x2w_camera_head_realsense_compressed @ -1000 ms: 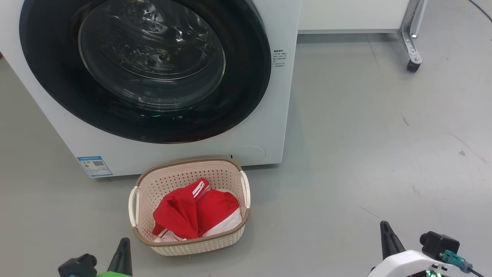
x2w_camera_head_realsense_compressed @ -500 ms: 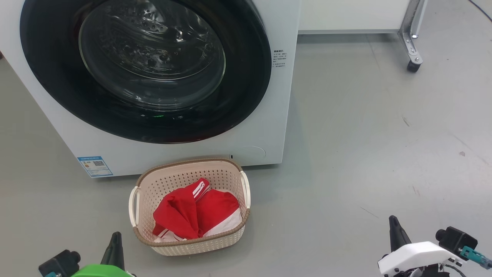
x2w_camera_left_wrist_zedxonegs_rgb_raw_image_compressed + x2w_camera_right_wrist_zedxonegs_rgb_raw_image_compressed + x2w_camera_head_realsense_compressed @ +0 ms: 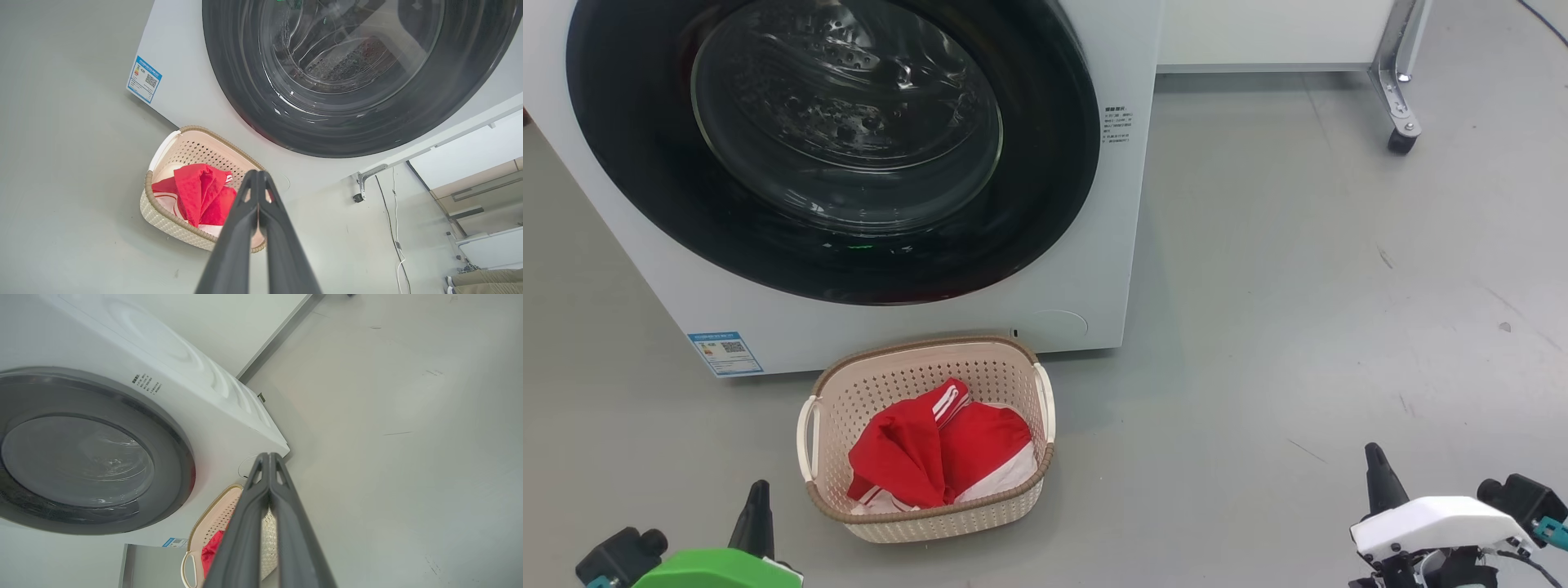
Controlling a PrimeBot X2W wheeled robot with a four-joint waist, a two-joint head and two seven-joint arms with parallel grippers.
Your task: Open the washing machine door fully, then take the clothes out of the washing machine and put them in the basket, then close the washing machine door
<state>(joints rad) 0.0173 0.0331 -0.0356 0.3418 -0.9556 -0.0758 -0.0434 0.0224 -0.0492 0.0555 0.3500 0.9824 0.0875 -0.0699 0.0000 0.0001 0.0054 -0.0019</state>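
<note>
Inside the basket (image 3: 892, 384), clothes (image 3: 931, 454) (door (image 3: 1049, 163) shut)

Blue label (image 3: 724, 352), black txt sticker (image 3: 1116, 124) on washer (image 3: 792, 331); both illegible

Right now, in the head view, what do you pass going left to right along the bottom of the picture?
left hand → basket → right hand
</note>
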